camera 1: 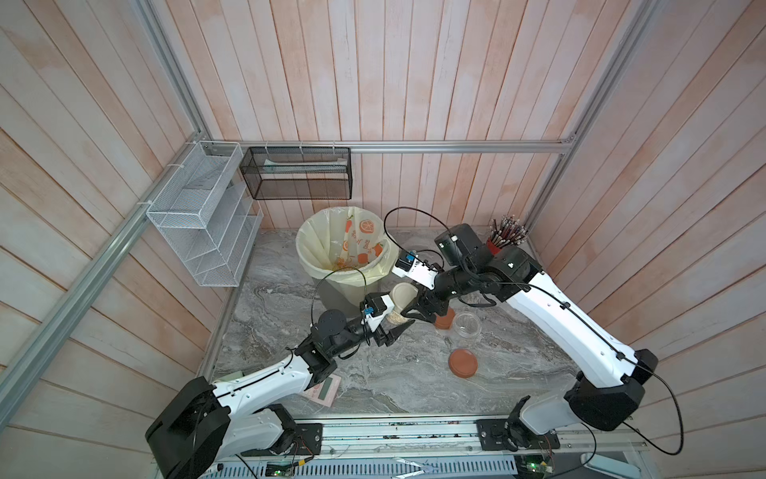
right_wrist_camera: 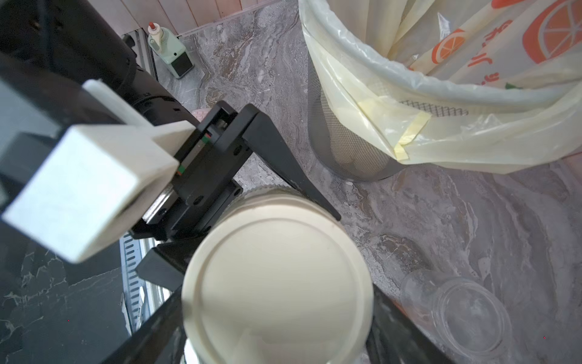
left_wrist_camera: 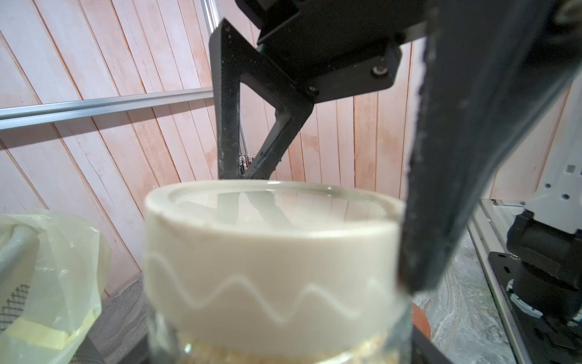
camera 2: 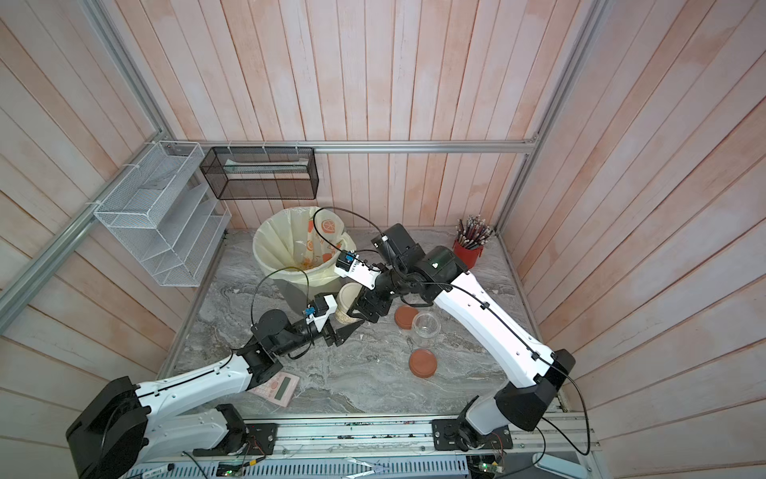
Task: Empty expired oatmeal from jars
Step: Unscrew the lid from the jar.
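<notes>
Just beside the grey mesh bin point(camera 1: 331, 295), on its robot-facing side: the cream-lidded jar point(camera 1: 396, 317), upright, lid point(camera 1: 404, 295) on. Cannot tell whether it rests on the surface point(camera 1: 393, 385) or hangs just above it. Inside, below the lid's lower edge, a band of pale beige, flaky oatmeal point(left_wrist_camera: 283, 353); fill level not readable. Gripped low on the glass body by the left hand point(camera 1: 397, 324), closed around it. Gripped at the lid by the right hand point(right_wrist_camera: 277, 302), closed, one finger on each side of the rim. Glossy cream lid top with a raised ring; a pale wavy line around its side wall.

Beyond the held jar from the bin: an open clear jar point(camera 1: 467, 324), upright on the surface, nothing visible inside. Just beside it, on the bin's side, a terracotta lid point(camera 1: 444, 321); cannot tell whether a jar sits beneath. Further still from the bin, a second terracotta lid point(camera 1: 463, 363), flat and alone.

In the bin, a cream liner point(camera 1: 315, 240) with orange-slice print and a scatter of yellowish bits point(camera 1: 342, 262) at the bottom. Well apart from the bin, along the back wall, a red cup point(camera 1: 495, 245) full of pencils point(camera 1: 507, 230).
</notes>
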Controlling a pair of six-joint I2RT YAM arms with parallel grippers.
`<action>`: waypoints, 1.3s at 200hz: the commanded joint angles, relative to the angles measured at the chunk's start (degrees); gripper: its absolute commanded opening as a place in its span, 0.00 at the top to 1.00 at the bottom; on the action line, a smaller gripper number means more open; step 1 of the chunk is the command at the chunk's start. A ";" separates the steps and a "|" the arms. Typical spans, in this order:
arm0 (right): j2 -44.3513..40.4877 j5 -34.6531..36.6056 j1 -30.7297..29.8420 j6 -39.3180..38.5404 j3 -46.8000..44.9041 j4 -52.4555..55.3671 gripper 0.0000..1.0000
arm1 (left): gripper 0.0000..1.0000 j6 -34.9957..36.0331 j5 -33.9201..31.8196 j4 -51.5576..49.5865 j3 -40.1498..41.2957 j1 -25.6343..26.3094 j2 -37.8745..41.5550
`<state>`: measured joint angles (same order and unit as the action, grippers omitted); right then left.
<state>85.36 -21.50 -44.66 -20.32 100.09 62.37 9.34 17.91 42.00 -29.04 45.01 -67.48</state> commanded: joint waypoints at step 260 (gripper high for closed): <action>-7.55 -4.00 3.62 0.42 -12.09 -13.08 0.02 | 0.91 -0.55 2.85 5.03 -0.54 -0.80 2.71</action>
<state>80.66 -27.57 -41.56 -22.72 90.43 53.52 8.34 19.27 41.63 -29.02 44.56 -66.81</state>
